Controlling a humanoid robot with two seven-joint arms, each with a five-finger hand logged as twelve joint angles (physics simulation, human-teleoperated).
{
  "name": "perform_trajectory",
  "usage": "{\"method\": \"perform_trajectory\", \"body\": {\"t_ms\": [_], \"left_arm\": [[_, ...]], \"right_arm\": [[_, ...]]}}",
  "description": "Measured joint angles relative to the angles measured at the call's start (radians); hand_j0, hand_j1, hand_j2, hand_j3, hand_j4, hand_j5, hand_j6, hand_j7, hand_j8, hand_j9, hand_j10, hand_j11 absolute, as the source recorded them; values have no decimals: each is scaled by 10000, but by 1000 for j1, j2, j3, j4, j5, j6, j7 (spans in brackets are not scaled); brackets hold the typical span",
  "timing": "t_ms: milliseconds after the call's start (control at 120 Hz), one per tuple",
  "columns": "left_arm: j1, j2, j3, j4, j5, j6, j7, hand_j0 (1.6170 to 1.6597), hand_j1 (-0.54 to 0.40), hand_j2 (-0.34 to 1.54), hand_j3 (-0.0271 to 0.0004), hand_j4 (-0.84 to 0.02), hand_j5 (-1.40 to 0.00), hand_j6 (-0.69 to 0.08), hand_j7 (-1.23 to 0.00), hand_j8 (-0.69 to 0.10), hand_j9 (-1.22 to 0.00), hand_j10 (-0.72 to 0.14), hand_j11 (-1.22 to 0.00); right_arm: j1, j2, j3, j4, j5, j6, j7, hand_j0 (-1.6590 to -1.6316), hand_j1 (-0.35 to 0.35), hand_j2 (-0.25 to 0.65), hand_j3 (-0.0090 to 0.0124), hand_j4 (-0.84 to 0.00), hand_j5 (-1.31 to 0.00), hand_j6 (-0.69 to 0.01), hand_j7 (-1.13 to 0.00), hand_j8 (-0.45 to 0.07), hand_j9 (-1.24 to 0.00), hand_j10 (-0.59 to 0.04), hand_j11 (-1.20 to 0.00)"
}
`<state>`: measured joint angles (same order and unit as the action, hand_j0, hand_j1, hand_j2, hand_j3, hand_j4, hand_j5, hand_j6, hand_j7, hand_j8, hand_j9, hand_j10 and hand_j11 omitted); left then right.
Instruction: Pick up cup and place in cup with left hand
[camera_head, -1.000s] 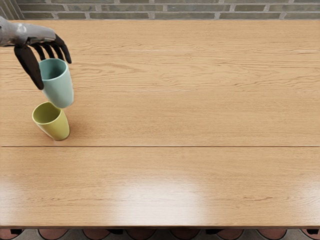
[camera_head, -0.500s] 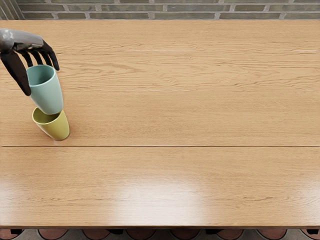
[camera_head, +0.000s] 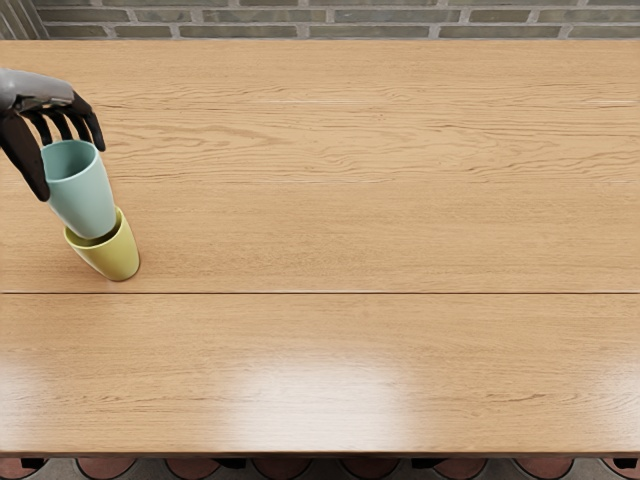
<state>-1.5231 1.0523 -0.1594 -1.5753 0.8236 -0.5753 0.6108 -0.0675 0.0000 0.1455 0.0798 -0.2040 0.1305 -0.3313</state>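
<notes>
My left hand (camera_head: 72, 170) comes in at the picture's left edge, its thumb on the near left side and its fingers behind the rim of a light blue cup (camera_head: 86, 202), which it grasps. The blue cup is tilted slightly, its base overlapping the mouth of the yellow-green cup (camera_head: 118, 256). That lower cup stands on the table. Whether the blue base is inside its opening or just above it, I cannot tell exactly.
The wooden table (camera_head: 360, 230) stretches to the right of the cups. Behind its far edge runs a grey brick wall (camera_head: 385, 17). A patterned floor shows past the near edge.
The left hand has moved left and toward the near side with the blue cup, whose base now overlaps the yellow-green cup's opening. The yellow-green cup has not moved.
</notes>
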Motion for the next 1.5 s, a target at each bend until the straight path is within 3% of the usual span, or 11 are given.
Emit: {"method": "perform_trajectory", "body": {"t_ms": [1500], "left_arm": [[75, -34, 2, 25, 40, 69, 0, 16572, -1399, 2648, 0, -4799, -6404, -3632, -6243, -3714, -6360, -4822, -6363]], "right_arm": [[2, 0, 0, 0, 0, 0, 0, -16581, -3491, 1, 0, -5, -1, -7, 0, -6, -1, -4, 0]]}}
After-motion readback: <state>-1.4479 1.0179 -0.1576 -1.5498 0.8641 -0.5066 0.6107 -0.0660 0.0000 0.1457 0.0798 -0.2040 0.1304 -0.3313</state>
